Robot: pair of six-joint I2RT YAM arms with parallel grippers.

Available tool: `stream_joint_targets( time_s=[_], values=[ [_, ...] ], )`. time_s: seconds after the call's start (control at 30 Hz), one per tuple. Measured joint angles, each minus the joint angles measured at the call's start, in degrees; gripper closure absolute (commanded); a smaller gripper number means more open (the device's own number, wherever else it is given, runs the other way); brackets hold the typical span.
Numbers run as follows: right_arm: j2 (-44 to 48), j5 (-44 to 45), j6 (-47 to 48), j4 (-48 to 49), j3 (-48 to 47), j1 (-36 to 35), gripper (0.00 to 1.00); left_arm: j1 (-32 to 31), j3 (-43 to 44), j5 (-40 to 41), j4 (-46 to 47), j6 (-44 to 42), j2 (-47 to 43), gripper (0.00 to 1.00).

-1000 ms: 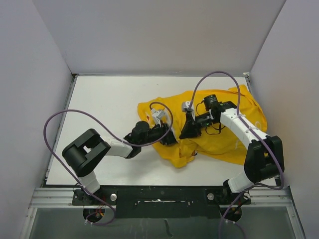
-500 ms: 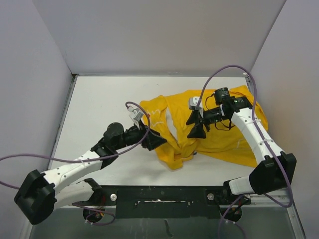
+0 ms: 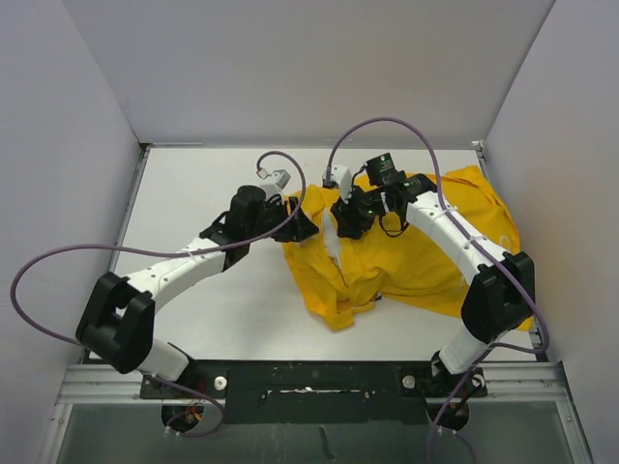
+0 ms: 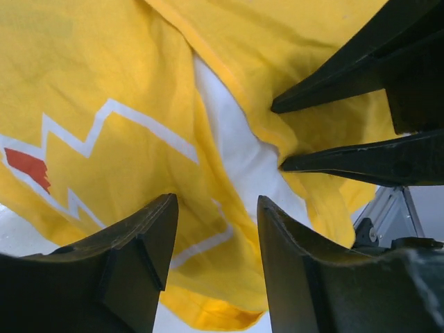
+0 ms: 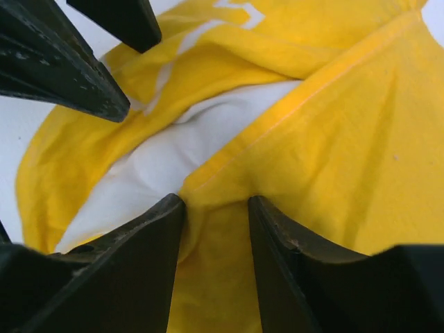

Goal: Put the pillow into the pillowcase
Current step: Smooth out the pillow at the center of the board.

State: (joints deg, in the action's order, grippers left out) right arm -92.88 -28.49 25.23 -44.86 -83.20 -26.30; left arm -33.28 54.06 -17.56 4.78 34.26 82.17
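Most of the pillow (image 5: pixel 159 166) is hidden inside the crumpled yellow pillowcase (image 3: pixel 435 251) on the table (image 3: pixel 193 193), only a white strip showing at its mouth, where the left gripper (image 4: pixel 216 202) and right gripper (image 5: pixel 215 202) hover half open, visibly clamping nothing.

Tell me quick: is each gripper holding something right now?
Left gripper: open, holding nothing, close to the pillowcase.
Right gripper: open, jaws either side of the pillowcase hem, not clamped on it.
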Motion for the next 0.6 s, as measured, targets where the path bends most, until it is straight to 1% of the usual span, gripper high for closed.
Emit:
stream_joint_targets(
  time_s=[0.03,0.07,0.1,0.13,0.23,0.4,0.5,0.6],
  values=[
    [-0.72,1.29,-0.81,0.48,0.22,0.00,0.83,-0.02,0.66,-0.28,-0.11,0.02,1.55,0.68],
    [-0.92,1.86,-1.07,0.81,0.50,0.00,0.92,-0.02,1.38,-0.70,-0.17,0.11,3.21,0.83],
    [-0.94,2.27,-1.86,1.03,0.72,0.00,0.99,0.00,2.19,-1.20,-0.26,0.02,4.92,0.96],
    [-0.87,2.32,-2.08,1.20,0.72,0.02,1.00,0.00,2.78,-1.73,-0.28,0.35,6.25,1.00],
    [-0.35,0.61,-2.14,1.46,0.72,0.15,1.00,0.11,3.37,-4.42,-0.31,0.26,8.20,1.00],
    [0.79,-2.64,-2.16,1.44,0.72,1.36,1.00,-0.50,5.14,-9.94,0.63,0.63,6.62,1.00],
    [-0.15,-4.02,-3.78,2.05,1.55,2.86,1.00,-1.38,5.20,-12.17,3.45,2.86,2.19,1.00],
    [-2.75,-5.97,-5.81,3.34,4.57,4.68,1.00,-2.10,4.98,-15.17,10.25,7.78,-0.79,1.00]
  ],
)
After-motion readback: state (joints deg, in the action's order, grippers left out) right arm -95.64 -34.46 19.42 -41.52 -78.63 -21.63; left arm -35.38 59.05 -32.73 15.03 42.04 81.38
